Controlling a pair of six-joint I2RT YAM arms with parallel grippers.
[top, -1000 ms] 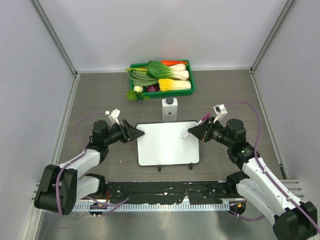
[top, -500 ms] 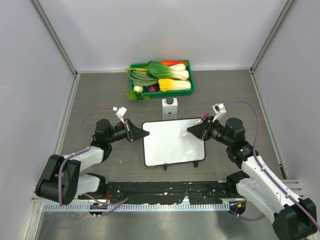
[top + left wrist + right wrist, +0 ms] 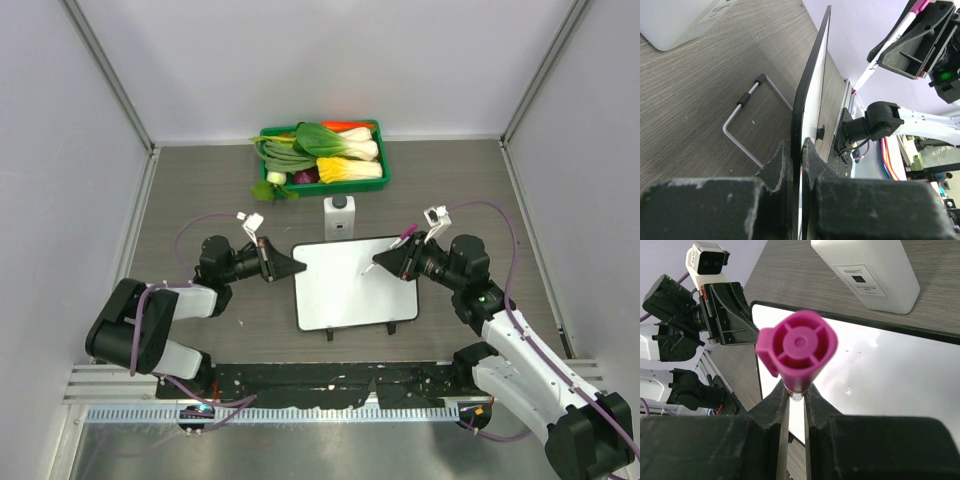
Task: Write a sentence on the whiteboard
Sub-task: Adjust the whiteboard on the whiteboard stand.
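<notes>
Left wrist: whiteboard (image 3: 807, 100) seen edge-on, its face steeply slanted; box (image 3: 675, 20) cut off at the top-left corner. Right wrist: marker (image 3: 799, 347) seen end-on, its tip hidden behind its own body. Top view: any sentence too small to tell.

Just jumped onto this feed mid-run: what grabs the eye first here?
The blank-looking whiteboard mid-table, with the left gripper clamped on its left edge and the right gripper holding a pink marker over its right half. Behind it, a green tray of bright vegetables sits at the table's far edge.
</notes>
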